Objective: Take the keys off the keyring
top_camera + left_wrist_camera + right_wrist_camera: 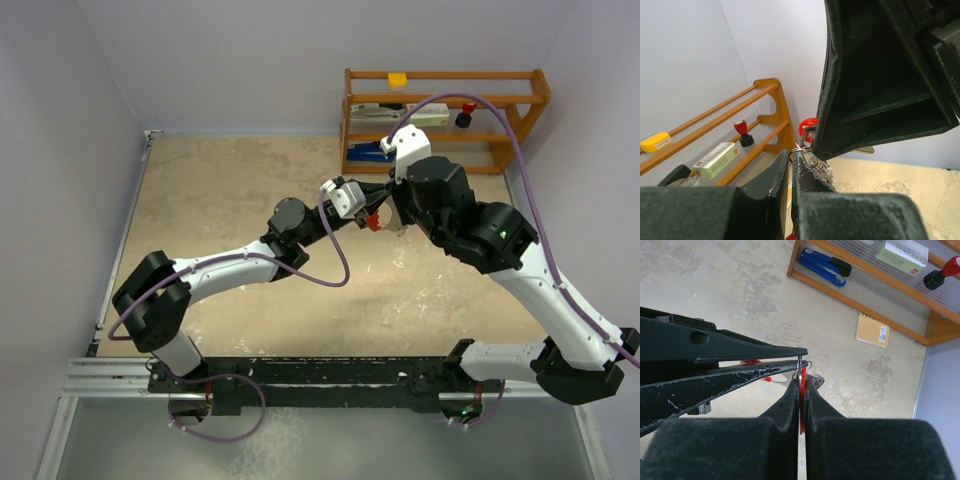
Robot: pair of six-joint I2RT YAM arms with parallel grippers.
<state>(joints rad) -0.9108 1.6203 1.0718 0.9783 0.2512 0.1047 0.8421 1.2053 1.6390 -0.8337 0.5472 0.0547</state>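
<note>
1. The left end effector (792, 161) is pinched on the keyring (802, 369) and the right end effector (801, 390) on the keys (802, 407), held above the counter's (220, 200) middle.
2. Light, stiff, probably slick metal: grip the red head flat and the ring close beside it.

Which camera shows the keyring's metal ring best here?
Right wrist: the ring sits close and sharp where the left gripper and right gripper meet. Left wrist shows it partly hidden by the right gripper; top external is too distant to show it.
</note>
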